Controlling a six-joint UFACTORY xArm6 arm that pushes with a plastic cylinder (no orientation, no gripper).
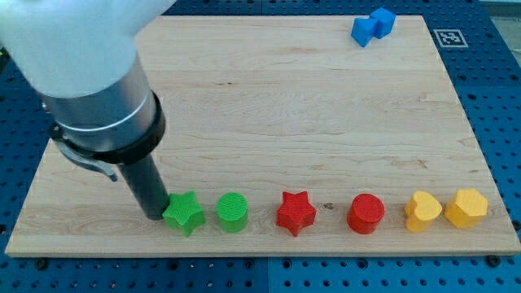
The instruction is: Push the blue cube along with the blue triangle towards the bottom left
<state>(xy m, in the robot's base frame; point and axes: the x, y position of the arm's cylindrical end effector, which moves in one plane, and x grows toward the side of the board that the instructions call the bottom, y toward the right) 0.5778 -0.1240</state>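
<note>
A row of six small blocks runs along the near edge of the wooden worktop (269, 122), closest to the camera. Counting from the view's left, they are a green star (185, 213), a green cylinder (232, 212), a red star (295, 212), a red cylinder (365, 214), a yellow heart-shaped block (422, 211) and a yellow hexagon-like block (466, 207). The two green blocks sit just beside each other, and the two yellow ones are close to touching; the red pieces stand apart from their neighbours. My tip (155, 216) is down on the worktop at about nine o'clock from the green star, right against its left side or nearly so; I cannot tell for certain whether they touch. The arm carries no hand, only this dark rod, which rises into a wide grey and white housing (102, 98) filling the view's upper left. The blue cube (382, 20) and the blue triangle (364, 31) lie far off at the view's top right corner of the worktop, at roughly one o'clock from my tip, pressed together, with the triangle at about eight o'clock from the cube. A black and white marker (448, 37) is printed at that same corner. Blue pegboard (496, 98) surrounds the worktop.
</note>
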